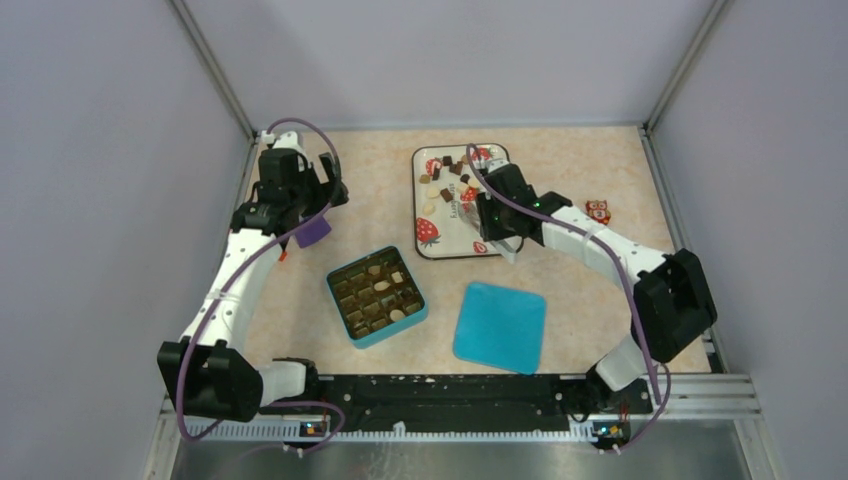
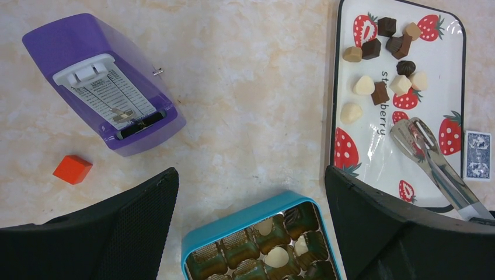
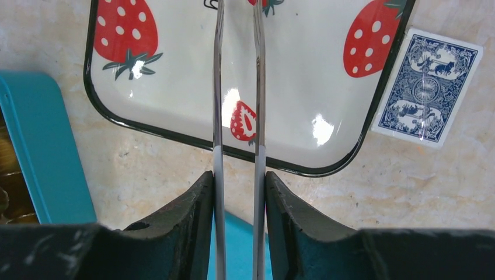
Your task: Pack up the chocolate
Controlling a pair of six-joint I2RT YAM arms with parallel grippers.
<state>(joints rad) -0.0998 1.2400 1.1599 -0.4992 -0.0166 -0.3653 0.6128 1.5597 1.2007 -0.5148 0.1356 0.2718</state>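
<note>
The chocolate point(image 2: 379, 58) lies as several small dark, light brown and cream pieces at the far end of a strawberry-print tray point(image 2: 337, 87), also seen from above point(image 1: 450, 175). A few pieces point(image 2: 277, 255) sit in cells of the open teal box point(image 1: 376, 295). My right gripper point(image 3: 236, 178) is shut on metal tongs point(image 3: 218, 87). The tong tips point(image 2: 414, 134) hover over the tray's near half with nothing between them. My left gripper point(image 2: 251, 175) hangs open over the table just beyond the box, holding nothing.
The teal lid point(image 1: 500, 325) lies right of the box. A purple device point(image 2: 102, 81) and an orange cube point(image 2: 72, 169) lie at the left. A blue playing card point(image 3: 429, 87) lies beside the tray and an orange owl figure point(image 1: 598, 211) stands farther right.
</note>
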